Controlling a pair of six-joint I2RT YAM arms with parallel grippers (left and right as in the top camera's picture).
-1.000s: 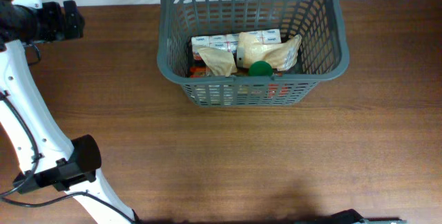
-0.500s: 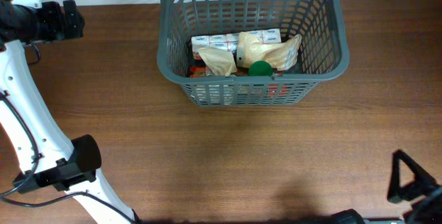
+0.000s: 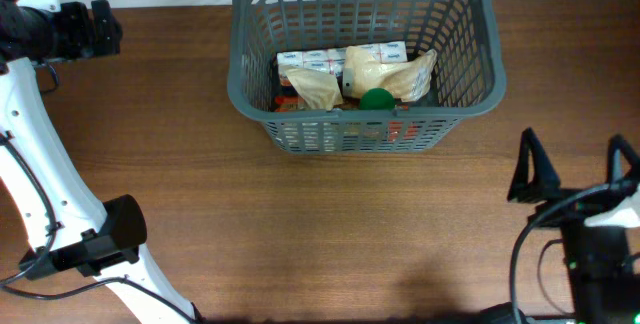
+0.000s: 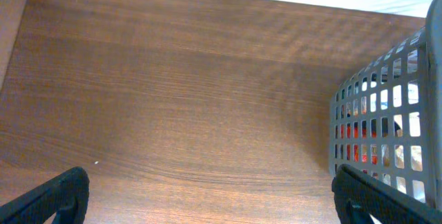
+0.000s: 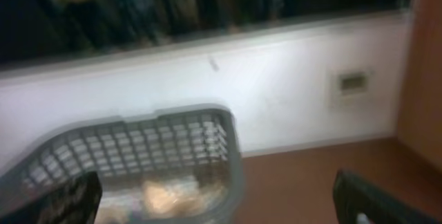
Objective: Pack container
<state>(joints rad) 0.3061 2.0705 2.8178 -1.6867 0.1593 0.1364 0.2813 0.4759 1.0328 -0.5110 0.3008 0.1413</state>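
The dark grey slotted container [image 3: 365, 129] stands at the back middle of the table. Inside lie cream packets [image 3: 392, 72], white boxes [image 3: 312, 61], a green round thing [image 3: 377, 99] and red items. My right gripper [image 3: 573, 169] is open and empty at the right front, in front of the container's right side. The right wrist view shows the container [image 5: 138, 148] blurred ahead, between the open fingers [image 5: 214, 200]. My left gripper is open over bare wood [image 4: 207, 196], with the container's side [image 4: 387, 113] at its right. In the overhead view its fingers show.
The left arm [image 3: 45, 124] runs along the table's left side, with its base [image 3: 110, 234] at the front left. A white wall [image 5: 276, 86] rises behind the table. Brown wood [image 3: 300, 224] lies in front of the container.
My right arm has come into the overhead view from the front right and moved up toward the container, fingers open. The left arm and the container's contents have not moved.
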